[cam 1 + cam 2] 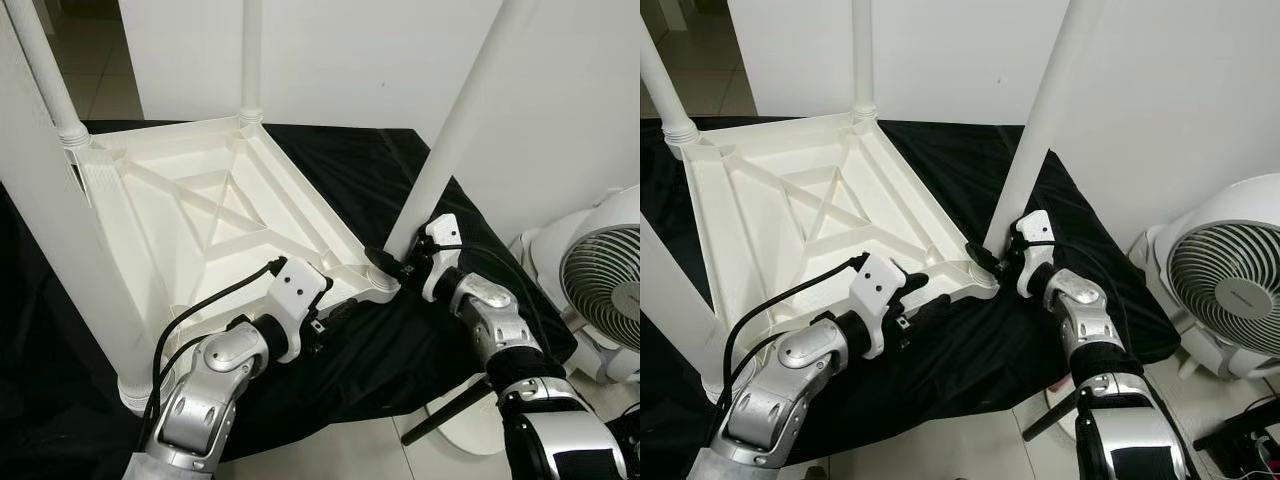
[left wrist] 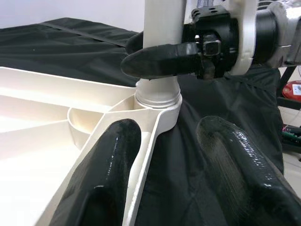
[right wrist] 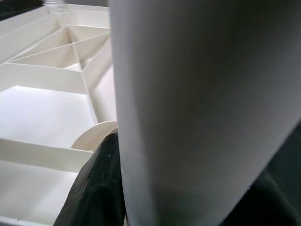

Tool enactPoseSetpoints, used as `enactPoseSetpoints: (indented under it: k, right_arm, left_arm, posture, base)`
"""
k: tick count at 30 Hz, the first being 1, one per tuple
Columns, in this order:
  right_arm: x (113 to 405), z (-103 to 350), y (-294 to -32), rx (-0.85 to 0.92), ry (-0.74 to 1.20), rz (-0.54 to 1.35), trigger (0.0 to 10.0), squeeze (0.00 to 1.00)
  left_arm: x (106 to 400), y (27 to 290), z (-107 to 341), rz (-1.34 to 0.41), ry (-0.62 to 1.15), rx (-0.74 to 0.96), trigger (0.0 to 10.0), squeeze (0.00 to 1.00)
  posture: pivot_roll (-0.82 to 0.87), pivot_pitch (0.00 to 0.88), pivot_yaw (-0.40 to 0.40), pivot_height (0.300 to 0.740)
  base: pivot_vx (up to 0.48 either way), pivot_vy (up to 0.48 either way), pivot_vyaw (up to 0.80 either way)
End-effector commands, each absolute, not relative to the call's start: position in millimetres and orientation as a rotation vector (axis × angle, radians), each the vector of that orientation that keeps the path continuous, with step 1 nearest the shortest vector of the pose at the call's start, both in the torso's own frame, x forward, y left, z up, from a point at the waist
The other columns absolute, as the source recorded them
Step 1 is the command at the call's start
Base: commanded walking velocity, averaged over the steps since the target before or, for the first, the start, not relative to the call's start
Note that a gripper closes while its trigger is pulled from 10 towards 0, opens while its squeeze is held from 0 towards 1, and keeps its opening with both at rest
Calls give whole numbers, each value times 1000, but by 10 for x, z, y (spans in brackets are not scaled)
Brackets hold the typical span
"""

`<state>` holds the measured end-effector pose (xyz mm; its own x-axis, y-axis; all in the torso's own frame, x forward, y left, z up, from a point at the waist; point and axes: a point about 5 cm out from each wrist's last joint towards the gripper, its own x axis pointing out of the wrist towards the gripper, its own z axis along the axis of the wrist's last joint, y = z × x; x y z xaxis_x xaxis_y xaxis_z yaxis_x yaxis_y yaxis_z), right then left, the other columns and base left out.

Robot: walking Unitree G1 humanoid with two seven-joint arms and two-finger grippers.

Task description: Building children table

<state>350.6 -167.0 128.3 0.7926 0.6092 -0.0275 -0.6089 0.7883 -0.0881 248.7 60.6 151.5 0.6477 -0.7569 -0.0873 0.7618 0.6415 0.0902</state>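
The white tabletop (image 1: 200, 215) lay upside down on the black-draped surface (image 1: 380, 170), its near-right corner socket (image 2: 157, 101) taking the last leg (image 1: 450, 130). My right claw (image 2: 155, 59) clamped that leg just above the socket. My left claw (image 2: 176, 179), fingers spread, straddled the rim. I judged: keep the leg plumb, twist evenly, brace the tabletop.

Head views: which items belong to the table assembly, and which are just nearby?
Job: upturned white tabletop; table leg in its corner socket; right gripper clamped on that leg; left gripper straddling the tabletop's edge.
Nearby: white fan; black cloth.
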Motion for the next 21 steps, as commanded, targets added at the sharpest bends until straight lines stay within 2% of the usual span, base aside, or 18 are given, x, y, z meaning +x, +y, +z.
enactPoseSetpoints:
  k: [1, 4, 9, 13, 16, 18, 21]
  right_arm:
    - [3489, 1196, -1668, -112, 31, 566, 0, 0]
    - [3470, 1159, -1638, -64, 46, 414, 0, 0]
    - [3433, 1120, -1606, -88, 45, 322, 0, 0]
    - [3334, 1064, -1425, -76, 44, 161, 0, 0]
    - [3305, 1052, -1384, -77, 50, 87, 0, 0]
    - [3273, 1061, -1317, -67, 54, -30, 0, 0]
    - [3264, 1087, -1191, -45, 52, -12, 0, 0]
  left_arm:
    - [2495, 572, 1538, -829, 36, 110, 10000, 0]
    - [2503, 557, 1523, -832, 40, 111, 10000, 0]
    - [2504, 550, 1515, -833, 41, 110, 10000, 0]
    - [2526, 545, 1512, -830, 39, 109, 10000, 0]
    - [2533, 542, 1512, -829, 37, 108, 10000, 0]
    - [2545, 538, 1520, -827, 32, 106, 10000, 0]
    - [2559, 538, 1528, -821, 28, 104, 10000, 0]
  posture:
    - [147, 0, -110, 740]
    - [143, 0, -113, 740]
    - [140, 0, -117, 740]
    - [137, 0, -125, 740]
    - [136, 0, -130, 740]
    - [140, 0, -132, 740]
    - [141, 0, -132, 740]
  base:
    - [0, 0, 0]
    - [0, 0, 0]
    - [0, 0, 0]
    - [0, 0, 0]
    - [0, 0, 0]
    - [0, 0, 0]
    - [0, 0, 0]
